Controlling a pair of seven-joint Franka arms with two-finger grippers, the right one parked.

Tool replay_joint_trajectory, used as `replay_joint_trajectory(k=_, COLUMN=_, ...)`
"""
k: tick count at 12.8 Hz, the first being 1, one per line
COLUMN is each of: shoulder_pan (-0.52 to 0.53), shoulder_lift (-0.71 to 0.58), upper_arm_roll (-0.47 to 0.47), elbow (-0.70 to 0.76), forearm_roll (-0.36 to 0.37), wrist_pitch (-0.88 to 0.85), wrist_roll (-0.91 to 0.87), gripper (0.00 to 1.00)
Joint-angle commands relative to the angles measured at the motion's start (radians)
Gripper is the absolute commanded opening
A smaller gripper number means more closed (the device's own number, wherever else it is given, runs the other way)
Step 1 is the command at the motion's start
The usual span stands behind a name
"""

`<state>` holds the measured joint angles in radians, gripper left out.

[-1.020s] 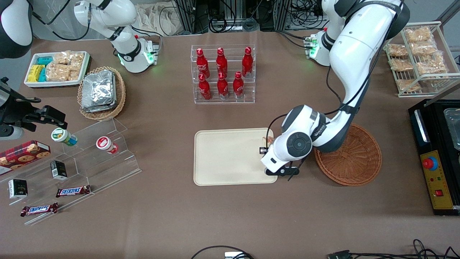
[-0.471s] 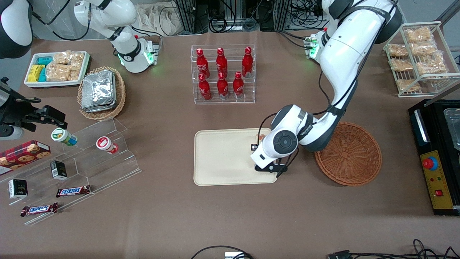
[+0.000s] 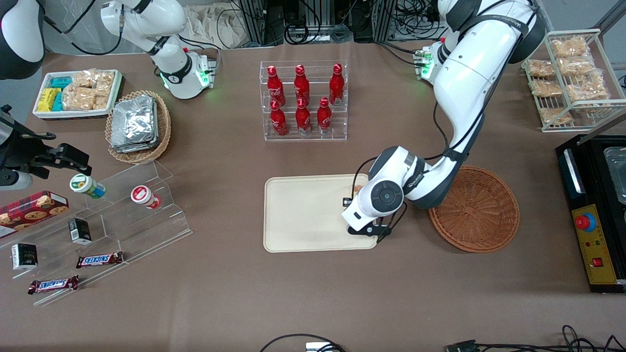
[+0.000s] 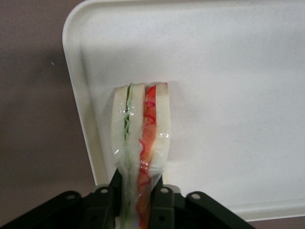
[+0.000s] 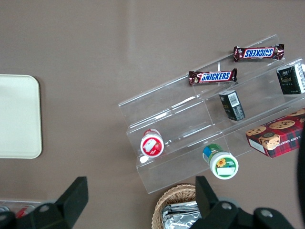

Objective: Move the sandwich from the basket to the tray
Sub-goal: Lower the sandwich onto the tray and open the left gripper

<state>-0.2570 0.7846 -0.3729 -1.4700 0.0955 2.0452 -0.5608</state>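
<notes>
Gripping the sandwich edge-up, the hand is almost still over the tray, right of frame centre. Much bare tray lies toward the parked arm's end.

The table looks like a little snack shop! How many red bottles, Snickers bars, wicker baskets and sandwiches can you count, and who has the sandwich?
Red bottles: 6
Snickers bars: 2
Wicker baskets: 2
Sandwich: 1, pinched in the gripper above the tray
Total: 11
</notes>
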Motion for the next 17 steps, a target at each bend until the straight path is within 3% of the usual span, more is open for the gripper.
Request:
replay_joint_trajectory(k=1, shoulder_pan=-0.002, shoulder_lift=0.001, upper_arm_roll=0.003, elbow=0.017, forearm_roll=0.016, wrist_pitch=-0.010, wrist_roll=0.002, gripper=0.94)
replay_joint_trajectory(k=2, shoulder_pan=-0.002, shoulder_lift=-0.002, upper_arm_roll=0.003, elbow=0.017, forearm_roll=0.015, wrist_pitch=-0.013, wrist_roll=0.002, gripper=0.99)
replay_joint_trajectory(k=8, shoulder_pan=0.001, shoulder_lift=-0.037, upper_arm_roll=0.003, elbow=0.016, forearm_roll=0.015, wrist_pitch=-0.074, wrist_roll=-0.025, gripper=1.00)
replay_joint_trajectory(k=17, shoulder_pan=0.025, shoulder_lift=-0.359, upper_arm_roll=0.063, elbow=-0.277, forearm_roll=0.016, wrist_pitch=-0.053, wrist_roll=-0.053, gripper=1.00)
